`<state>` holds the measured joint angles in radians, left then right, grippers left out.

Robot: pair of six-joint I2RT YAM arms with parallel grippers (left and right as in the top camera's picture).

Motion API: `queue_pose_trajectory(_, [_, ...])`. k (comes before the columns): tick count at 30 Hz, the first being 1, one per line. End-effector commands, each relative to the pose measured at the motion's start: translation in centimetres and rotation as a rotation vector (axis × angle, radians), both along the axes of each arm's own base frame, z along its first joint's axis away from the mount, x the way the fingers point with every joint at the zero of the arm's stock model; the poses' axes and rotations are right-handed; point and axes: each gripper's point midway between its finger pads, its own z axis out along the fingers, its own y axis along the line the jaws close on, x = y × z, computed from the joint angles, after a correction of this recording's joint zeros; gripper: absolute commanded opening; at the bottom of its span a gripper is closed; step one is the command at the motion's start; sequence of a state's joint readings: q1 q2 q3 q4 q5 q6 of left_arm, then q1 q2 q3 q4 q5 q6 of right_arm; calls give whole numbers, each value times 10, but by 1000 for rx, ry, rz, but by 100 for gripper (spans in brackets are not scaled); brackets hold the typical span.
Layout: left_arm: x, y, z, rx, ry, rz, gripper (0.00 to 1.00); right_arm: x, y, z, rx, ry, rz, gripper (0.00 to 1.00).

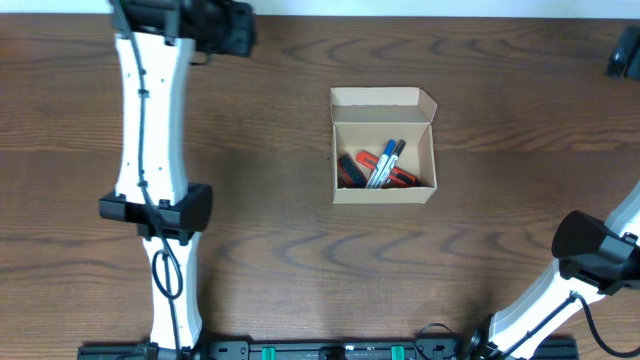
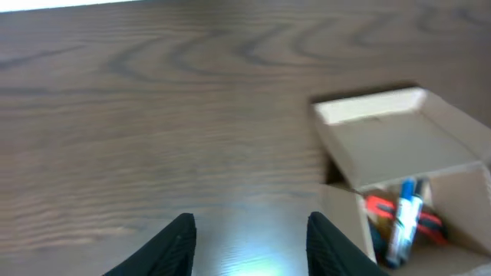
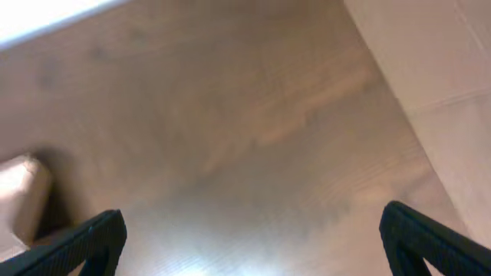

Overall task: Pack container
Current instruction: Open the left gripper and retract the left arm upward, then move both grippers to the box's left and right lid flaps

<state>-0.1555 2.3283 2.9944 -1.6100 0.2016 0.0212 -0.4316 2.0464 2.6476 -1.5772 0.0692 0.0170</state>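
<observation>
The container (image 1: 384,190) is a small tan cardboard box in the middle of the table, with its flap lid (image 1: 383,100) standing open at the back. Several markers (image 1: 380,168), red, blue and dark, lie inside it. In the left wrist view the container (image 2: 399,146) is at the right with the markers (image 2: 404,218) showing. My left gripper (image 2: 249,238) is open and empty over bare table to the left of the box. My right gripper (image 3: 249,238) is wide open and empty. A tan cardboard corner (image 3: 21,201) shows at that view's left edge.
The table (image 1: 300,250) is dark brown wood. My left arm (image 1: 150,150) runs down the left side with its wrist (image 1: 225,25) at the far edge. My right arm (image 1: 590,250) is at the lower right, its gripper end (image 1: 625,52) at the far right edge.
</observation>
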Motion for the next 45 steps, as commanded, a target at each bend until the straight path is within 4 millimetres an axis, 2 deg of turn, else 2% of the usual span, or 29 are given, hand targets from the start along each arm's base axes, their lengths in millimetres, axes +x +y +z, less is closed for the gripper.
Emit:
queue_pose_trajectory(1, [-12,22,6,-28,33,72,45,13,25,14,145,-122,30,99])
queue_pose_trajectory(4, [-10,20,-3,-120,87,70,43,35,49,28,267,-240,120,99])
queue_pose_trajectory(6, [-10,11,-12,-189,136,50,41,45,62,37,329,-296,178,99])
queue_pose_trajectory(7, [-10,8,-19,-206,164,43,39,49,67,38,349,-309,201,96])
queue_pose_trajectory(8, [-10,8,-29,-203,196,47,34,52,68,34,351,-304,204,88])
queue_pose_trajectory(10, [-9,6,-47,-197,247,49,31,57,68,20,352,-264,195,99])
queue_pose_trajectory(15, [1,-7,-81,-234,308,24,23,75,79,-42,405,-123,225,99])
queue_pose_trajectory(16, [4,-10,-85,-254,311,17,17,80,82,-58,425,-94,228,91])
queue_pose_trajectory(17, [6,-16,-89,-284,319,10,11,84,87,-73,454,-66,236,70])
queue_pose_trajectory(18, [8,-20,-94,-313,330,9,6,87,92,-87,480,-42,243,55])
queue_pose_trajectory(19, [8,-24,-99,-341,345,10,6,90,96,-99,510,-23,249,30])
queue_pose_trajectory(20, [8,-27,-104,-361,361,11,6,92,101,-110,543,-7,252,17])
queue_pose_trajectory(22, [6,-31,-120,-387,408,24,6,96,111,-133,629,23,229,2])
queue_pose_trajectory(26, [-4,-35,-146,-416,492,34,6,101,127,-164,742,50,231,2])
queue_pose_trajectory(29, [-7,-37,-158,-432,521,37,6,101,132,-183,783,83,205,2])
queue_pose_trajectory(35, [-8,-54,-165,-555,555,21,6,103,164,-208,928,104,258,2])
queue_pose_trajectory(38, [-9,-56,-171,-576,578,39,6,104,180,-222,962,122,283,2])
queue_pose_trajectory(45, [-13,-66,-180,-656,617,34,6,106,217,-239,1078,142,325,1])
